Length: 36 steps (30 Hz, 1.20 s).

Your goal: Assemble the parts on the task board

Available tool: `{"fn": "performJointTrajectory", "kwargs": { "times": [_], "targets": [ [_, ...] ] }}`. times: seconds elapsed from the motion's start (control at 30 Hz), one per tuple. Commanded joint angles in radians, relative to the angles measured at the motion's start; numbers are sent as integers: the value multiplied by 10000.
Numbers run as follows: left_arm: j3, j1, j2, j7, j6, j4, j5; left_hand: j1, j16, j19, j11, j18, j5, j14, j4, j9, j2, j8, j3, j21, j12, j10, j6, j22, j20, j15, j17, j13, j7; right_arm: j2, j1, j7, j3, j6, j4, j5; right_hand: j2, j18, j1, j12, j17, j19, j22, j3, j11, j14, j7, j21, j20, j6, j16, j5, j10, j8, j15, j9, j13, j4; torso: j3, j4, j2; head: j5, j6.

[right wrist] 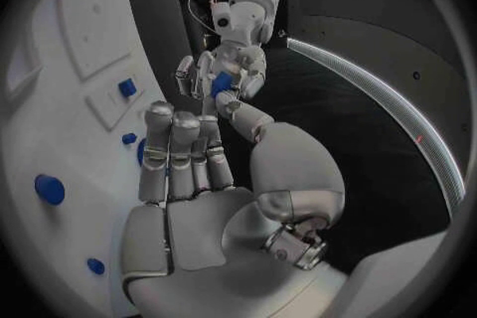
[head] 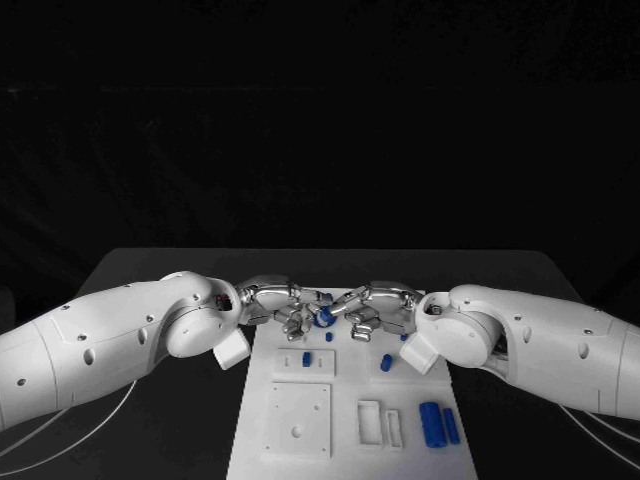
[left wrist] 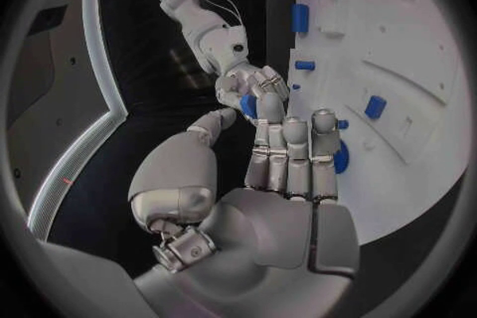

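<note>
Both hands meet over the far end of the white board (head: 352, 440). The left hand (head: 280, 302) pinches a blue part (head: 325, 317), apparently for handover; the right hand (head: 374, 310) is partly closed, holding nothing.

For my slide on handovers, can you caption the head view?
Left hand and right hand meet around a blue part above the task board.

blue parts (head: 438, 423), white task board (head: 352, 445), black table (head: 176, 430).
</note>
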Motion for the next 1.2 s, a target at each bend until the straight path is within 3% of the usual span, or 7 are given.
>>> {"fn": "performJointTrajectory", "kwargs": {
  "times": [0.03, 0.13, 0.2, 0.37, 0.7, 0.87, 1.2],
  "targets": [
    [16, 13, 16, 166, 174, 48, 175, -202, 42, 87, 3, -101, -686, 11, -156, -9, -92, -87, 206, -16, 66, -101, -36, 105, -1286, 8, -48, -44, 20, 28, -11, 61, -4, 202, 82, -38, 82, 288, 37, 55, 14, -11, 211, 22, -11, 19, 14, 37, -72, -6, 57, -42, -17, 30, -56, 10, 11, -61, -2, 4, 3, -3, 1],
    [16, 12, 14, 141, 185, 42, 177, -157, 56, 140, 6, -70, -2127, 18, -428, -9, -385, -127, 476, -46, 105, -128, -49, 95, -1287, 7, -107, -97, 24, 29, -12, 61, -4, 197, 86, -38, 81, 288, 37, 56, 15, -11, 211, 22, -11, 19, 14, 38, -72, -6, 57, -43, -17, 30, -56, 13, 11, -62, -6, 5, 0, -7, 3],
    [16, 12, 14, 128, 208, 36, 177, 50, 62, 184, 15, -64, -2707, 27, -645, -9, -597, -151, 651, -54, 124, -143, -67, 91, -1281, 16, -138, -125, 36, 28, -13, 61, -4, 189, 85, -38, 81, 288, 37, 56, 15, -11, 210, 22, -11, 19, 14, 39, -72, -7, 57, -42, -17, 30, -56, 15, 12, -63, -8, 6, -1, -6, -1],
    [17, 12, 15, 101, 242, 46, 177, 449, 83, 245, 32, -65, -3298, 43, -1028, -7, -802, -184, 899, -64, 162, -154, -81, 90, -1266, 25, -183, -170, 49, 29, -14, 57, -4, 186, 80, -38, 80, 288, 36, 57, 16, -11, 210, 23, -11, 19, 14, 41, -72, -7, 58, -42, -17, 30, -56, 20, 12, -64, -9, 6, -2, -14, 0],
    [17, 12, 36, 54, 271, 55, 125, 1379, 117, 323, 54, -105, -3492, 62, -1846, 4, -688, -215, 1168, -60, 218, -157, -59, 102, -1230, 50, -252, -247, 66, 32, -18, 55, -4, 183, 84, -40, 81, 288, 36, 58, 18, -12, 210, 24, -11, 19, 14, 44, -72, -9, 59, -43, -17, 30, -57, 28, 13, -65, -5, 4, -1, -16, -5],
    [17, 12, 36, 33, 271, 47, 122, 1526, 128, 339, 51, -110, -3478, 72, -1964, 8, -585, -214, 1205, -62, 232, -146, -42, 102, -1230, 47, -263, -261, 66, 31, -18, 51, -4, 177, 85, -45, 79, 288, 36, 58, 19, -13, 210, 25, -11, 19, 14, 46, -73, -11, 59, -43, -17, 30, -57, 33, 14, -67, -2, 5, -1, -21, -5],
    [17, 12, 36, 54, 299, 22, 122, 1872, 159, 367, 37, -145, -3443, 108, -2169, 16, 88, -210, 1315, -71, 262, -89, 26, 104, -1226, 34, -296, -315, 49, 24, -20, 47, -4, 192, 113, -49, 79, 288, 37, 58, 21, -15, 209, 28, -11, 19, 14, 50, -73, -14, 60, -42, -18, 29, -57, 42, 15, -69, -2, 4, -2, -19, -14]
  ]
}}
